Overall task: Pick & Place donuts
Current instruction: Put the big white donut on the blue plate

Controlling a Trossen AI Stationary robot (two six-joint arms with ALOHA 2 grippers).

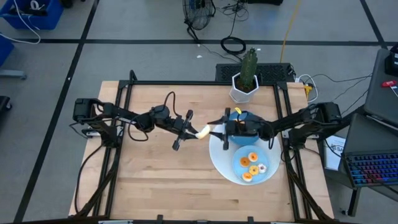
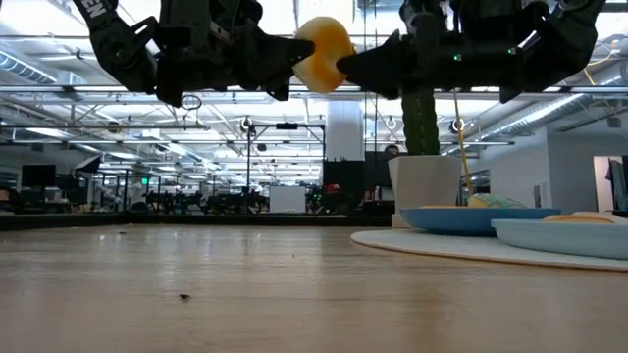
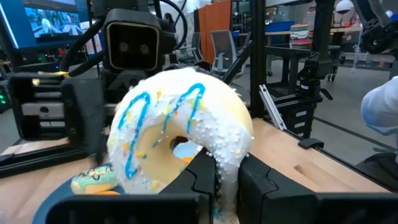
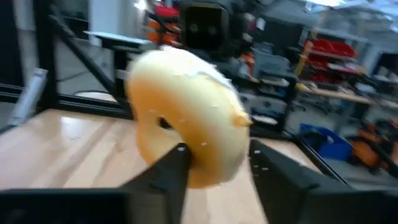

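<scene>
The wooden desk [image 1: 155, 174] carries a large white disc [image 1: 219, 163] toward 3 o'clock of centre, with two blue plates on it. The plate [image 1: 239, 169] at 5 o'clock holds five donuts [image 1: 253, 156]. Above mid-desk, the left tool [image 1: 194, 132] clenches and right tool [image 1: 217, 131] closes around one white-iced donut [image 2: 322, 52], raised in the air.

1. Large white disc [image 1: 219, 163] lies toward the wooden worktop's [image 1: 155, 180] right edge.
2. Round blue plate [image 1: 268, 158] sits on it, holding small iced ring donuts [image 1: 252, 165].
3. White potted cactus [image 1: 245, 79] stands at the far edge.
</scene>
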